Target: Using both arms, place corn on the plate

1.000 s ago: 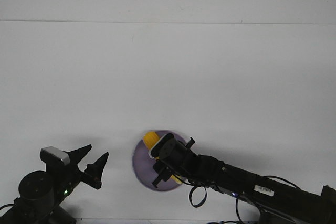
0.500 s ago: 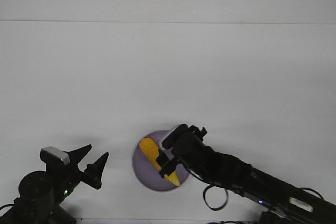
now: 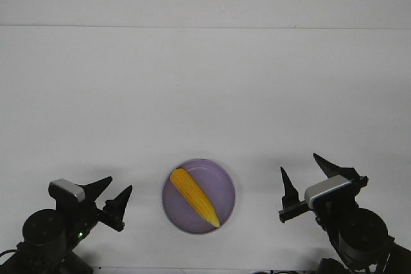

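Note:
The yellow-orange corn lies on the lilac-purple plate near the table's front edge, its pale tip pointing front right. My left gripper is open and empty, left of the plate. My right gripper is open and empty, right of the plate and apart from it.
The white table stretches back to a white wall. Both arm bases sit at the front corners, left and right.
My right gripper has let go of the corn, drawn back from over the plate to the front right, and stands open. The corn now lies uncovered on the plate. The left arm has not moved.

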